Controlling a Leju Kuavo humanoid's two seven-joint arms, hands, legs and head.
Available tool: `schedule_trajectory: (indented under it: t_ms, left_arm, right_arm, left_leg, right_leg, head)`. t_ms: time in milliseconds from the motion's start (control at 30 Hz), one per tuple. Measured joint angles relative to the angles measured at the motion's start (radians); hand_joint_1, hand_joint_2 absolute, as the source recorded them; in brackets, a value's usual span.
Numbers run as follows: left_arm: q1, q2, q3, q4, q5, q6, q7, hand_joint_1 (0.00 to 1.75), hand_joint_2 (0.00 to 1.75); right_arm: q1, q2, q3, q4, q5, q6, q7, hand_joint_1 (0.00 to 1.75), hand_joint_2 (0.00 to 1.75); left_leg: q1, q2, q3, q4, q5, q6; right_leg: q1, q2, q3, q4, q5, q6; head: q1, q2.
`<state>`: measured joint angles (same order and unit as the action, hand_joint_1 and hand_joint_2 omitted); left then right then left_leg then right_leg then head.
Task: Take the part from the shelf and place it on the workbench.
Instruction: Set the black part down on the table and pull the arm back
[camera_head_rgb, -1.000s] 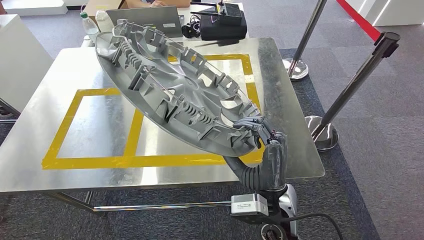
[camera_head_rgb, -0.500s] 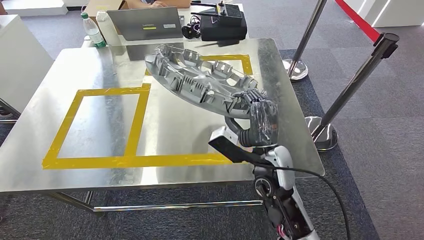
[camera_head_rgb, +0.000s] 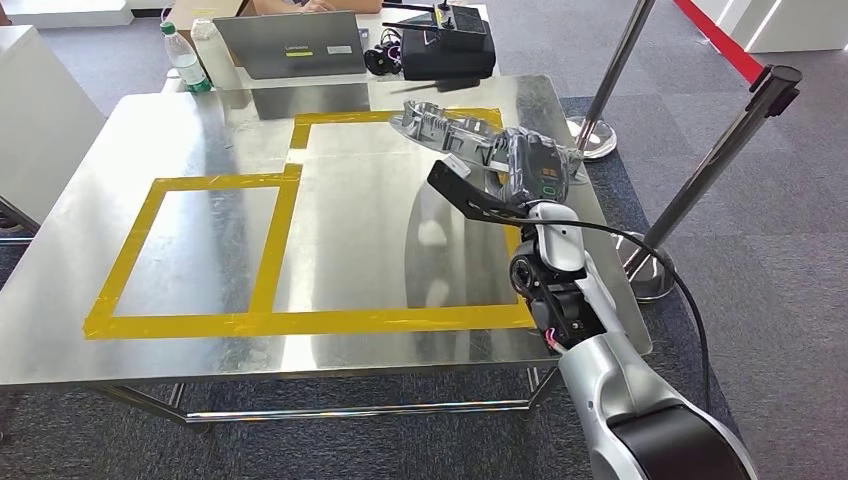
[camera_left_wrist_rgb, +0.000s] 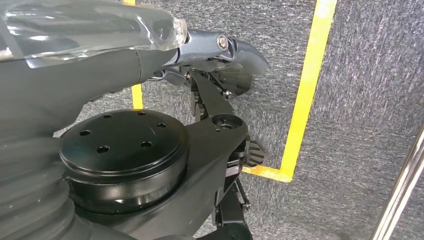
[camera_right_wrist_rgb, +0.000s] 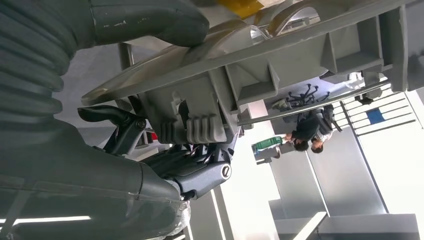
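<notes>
The part (camera_head_rgb: 446, 126) is a grey ribbed round cover. It is held steeply tilted, just above the far right yellow-taped square of the metal workbench (camera_head_rgb: 360, 240). My right hand (camera_head_rgb: 533, 165) grips its near rim, with the arm stretched out over the table's right side. In the right wrist view the thumb (camera_right_wrist_rgb: 150, 20) lies over the part's rim (camera_right_wrist_rgb: 280, 65) and the dark fingers (camera_right_wrist_rgb: 200, 167) close on its other face. I cannot tell whether the part touches the table. My left hand (camera_left_wrist_rgb: 220, 75) hangs over grey carpet, holding nothing.
A laptop (camera_head_rgb: 290, 45), a bottle (camera_head_rgb: 183, 58) and a black case (camera_head_rgb: 445, 48) stand behind the workbench. Two stanchion posts (camera_head_rgb: 700, 185) (camera_head_rgb: 612, 85) stand to the right and a white cabinet (camera_head_rgb: 40, 120) to the left. Yellow tape (camera_head_rgb: 270, 250) marks two squares.
My right arm has reached forward and carried the part from close in front of me to the far right of the workbench. The part is still tilted, now seen nearly edge-on.
</notes>
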<state>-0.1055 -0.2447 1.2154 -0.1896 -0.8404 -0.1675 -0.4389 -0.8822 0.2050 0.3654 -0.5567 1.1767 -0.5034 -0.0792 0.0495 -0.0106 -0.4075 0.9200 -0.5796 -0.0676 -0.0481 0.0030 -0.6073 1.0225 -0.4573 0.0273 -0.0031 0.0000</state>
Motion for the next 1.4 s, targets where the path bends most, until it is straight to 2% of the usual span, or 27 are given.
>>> schedule_trajectory:
  t_ms: [300, 433, 567, 767, 1267, 1400]
  left_arm:
    - [-0.001, 0.006, 0.0, 0.0, -0.002, -0.011, 0.005, 0.0, 1.75]
    - [-0.001, 0.007, 0.0, 0.0, -0.006, -0.022, 0.006, 0.0, 1.75]
    - [-0.002, 0.007, -0.007, 0.0, -0.019, -0.022, 0.016, 0.0, 1.75]
    - [-0.013, 0.003, -0.02, 0.001, -0.023, -0.021, 0.022, 0.0, 1.75]
    - [-0.018, -0.001, -0.024, 0.001, -0.03, -0.015, 0.017, 0.0, 1.75]
    - [-0.018, -0.001, -0.024, 0.001, -0.033, -0.015, 0.018, 0.0, 1.75]
  right_arm:
    - [-0.073, 0.002, -0.011, 0.136, 0.062, 0.05, 0.151, 1.75, 1.75]
    - [-0.063, -0.016, -0.059, 0.179, 0.044, 0.052, 0.235, 1.75, 1.75]
    - [-0.018, -0.04, -0.085, 0.212, 0.083, 0.055, 0.296, 1.75, 1.75]
    - [0.022, -0.025, -0.088, 0.237, 0.13, 0.091, 0.292, 1.75, 1.75]
    - [0.025, 0.106, -0.084, 0.248, 0.15, 0.141, 0.215, 1.75, 1.75]
    - [0.025, 0.129, -0.064, 0.248, 0.102, 0.149, 0.195, 1.75, 1.75]
  left_leg:
    - [0.0, 0.0, 0.001, 0.0, 0.0, 0.0]
    - [0.0, 0.0, 0.002, 0.0, 0.0, 0.0]
    - [0.0, 0.001, 0.002, 0.0, -0.001, 0.001]
    - [0.0, 0.001, 0.002, 0.0, -0.001, 0.001]
    - [0.0, 0.001, 0.003, 0.0, -0.001, 0.001]
    - [0.0, 0.001, 0.003, 0.0, -0.001, 0.001]
  right_leg:
    - [0.0, 0.0, 0.001, -0.001, 0.0, 0.0]
    - [0.0, 0.0, 0.003, -0.002, 0.0, 0.001]
    - [0.0, 0.001, 0.004, -0.003, 0.001, 0.001]
    - [0.0, 0.001, 0.004, -0.003, 0.001, 0.001]
    - [0.0, 0.002, 0.005, -0.003, 0.001, 0.001]
    - [0.0, 0.002, 0.005, -0.003, 0.001, 0.001]
  head:
    - [0.0, 0.0]
    - [0.0, 0.0]
    - [0.0, 0.0]
    - [0.0, 0.0]
    - [0.0, 0.0]
    - [0.0, 0.0]
